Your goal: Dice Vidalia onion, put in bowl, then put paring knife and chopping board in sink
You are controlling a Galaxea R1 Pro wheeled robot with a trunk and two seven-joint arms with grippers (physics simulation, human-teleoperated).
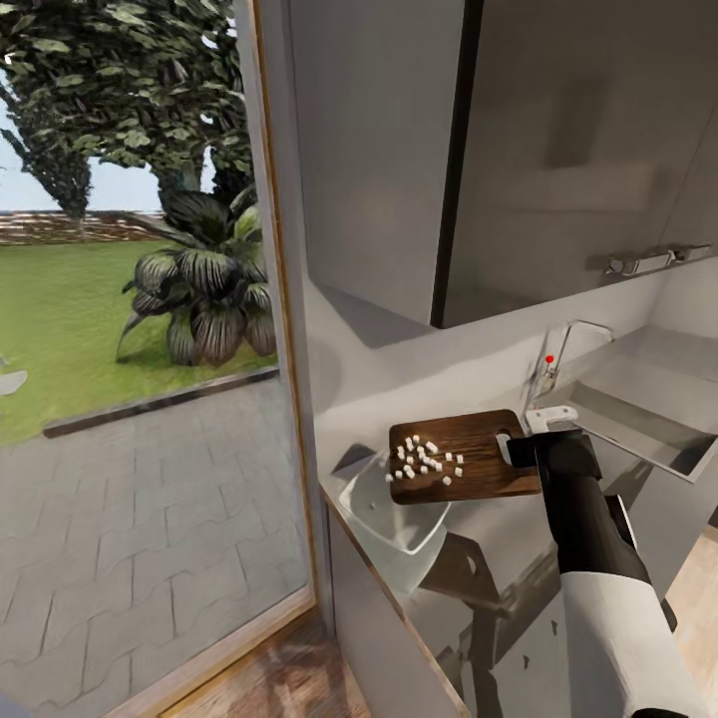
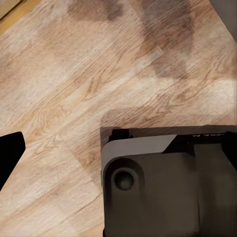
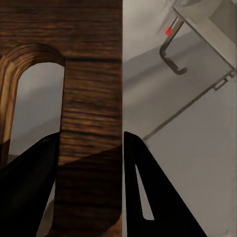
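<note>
- The chopping board [image 1: 469,455] is up off the countertop [image 1: 499,538], carried by its handle end, and its far end hangs over the bowl [image 1: 394,514].
- White diced onion [image 1: 427,460] pieces sit scattered on the board's left half; none can be made out in the bowl yet, so the tipping looks to be still ahead.
- The right gripper [image 1: 519,451] grips the board at its 3 o'clock end. In the right wrist view its dark fingers [image 3: 148,197] straddle the wood strip beside the slot-shaped handle hole [image 3: 34,108], clamped on the board's edge.
- The bowl sits at about 7 o'clock of the board, near the counter's window-side end.
- The sink [image 1: 638,419] lies out at 2 o'clock of the board, with its faucet [image 1: 568,349] and red dot between them; the basin looks free of the onion.
- The paring knife can't be picked out anywhere.
- Judgement on progress: onion fetched and diced; what remains is sliding the pieces into the bowl, then board and knife into the sink.
- The left wrist camera looks down at wooden floor [image 2: 89,74] and the robot's grey base [image 2: 168,187]; two dark fingertips poke in at the side edges, wide apart, so that gripper is open.
</note>
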